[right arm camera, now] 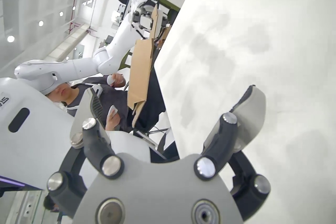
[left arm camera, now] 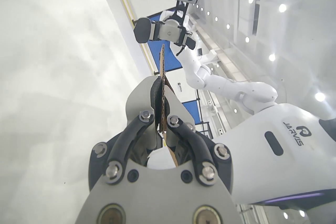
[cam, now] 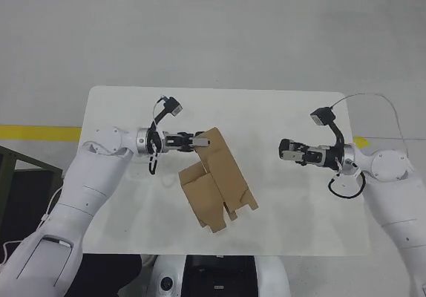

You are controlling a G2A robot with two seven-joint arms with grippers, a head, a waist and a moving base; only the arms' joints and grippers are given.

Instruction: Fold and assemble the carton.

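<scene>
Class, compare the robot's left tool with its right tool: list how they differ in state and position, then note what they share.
The left tool is shut on an edge of the carton; the right tool is open and holds nothing. The left tool touches the carton; the right tool is apart from it, over bare table. Shared: both hang above the table and point toward each other.

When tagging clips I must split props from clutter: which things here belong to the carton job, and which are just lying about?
Belong to the job:
carton, flat brown cardboard
left gripper, shut on the carton's edge
right gripper, open, apart from the carton
table, the work surface

Just about:
yellow floor line
dark frame beside the table
</scene>
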